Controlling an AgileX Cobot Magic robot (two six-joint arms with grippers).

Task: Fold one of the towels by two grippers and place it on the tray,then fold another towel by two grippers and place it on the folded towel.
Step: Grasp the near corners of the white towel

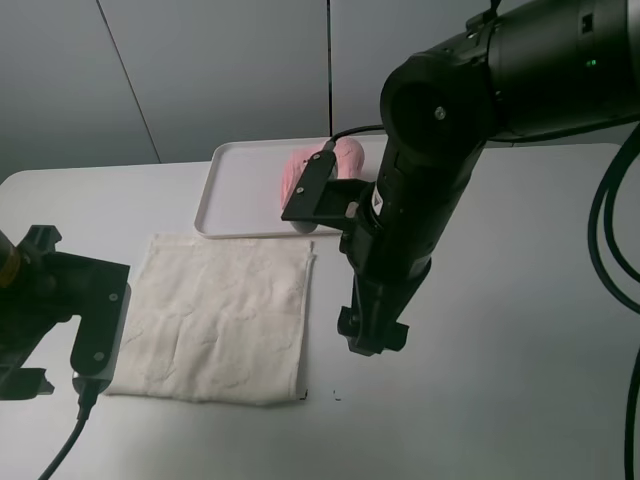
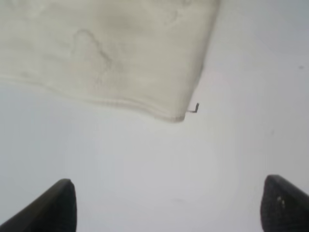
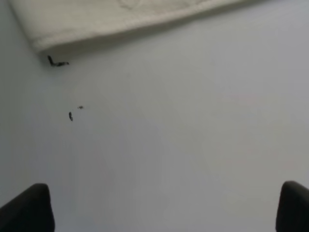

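Note:
A cream towel lies flat and unfolded on the table. A pink folded towel lies on the white tray behind it, partly hidden by my right arm. My right gripper hangs just right of the cream towel's right edge. In the right wrist view it is open and empty over bare table, with the towel's edge ahead. My left gripper is at the towel's left edge. In the left wrist view it is open and empty, with a towel corner ahead.
The table is pale grey. Small dark specks lie on it by the towel's near right corner. Black cables hang at the right edge. A grey wall stands behind the table.

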